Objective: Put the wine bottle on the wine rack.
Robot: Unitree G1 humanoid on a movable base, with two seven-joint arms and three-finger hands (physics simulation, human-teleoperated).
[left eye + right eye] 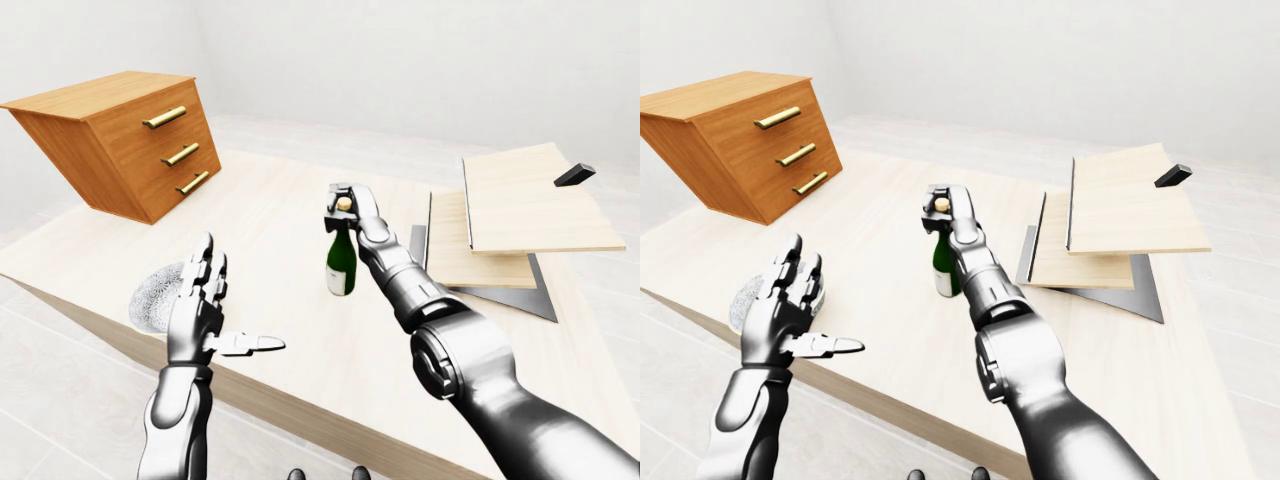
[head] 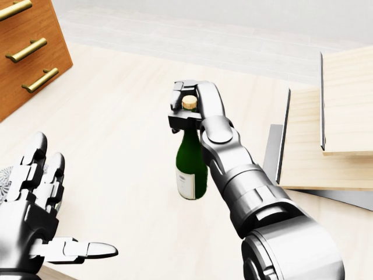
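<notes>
Nearest, the left hand (image 2: 41,219) hangs spread, fingers splayed, holding nothing. Beyond it the right hand (image 2: 189,111) pinches the neck of the wine bottle (image 2: 192,166): dark green glass, white label, cork on top, upright over the pale table (image 1: 260,215). Farther right lies the wooden wine rack (image 1: 520,215).

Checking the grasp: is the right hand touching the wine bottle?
Touching. The head view shows the right hand with its fingers closed round the neck of the wine bottle.
</notes>
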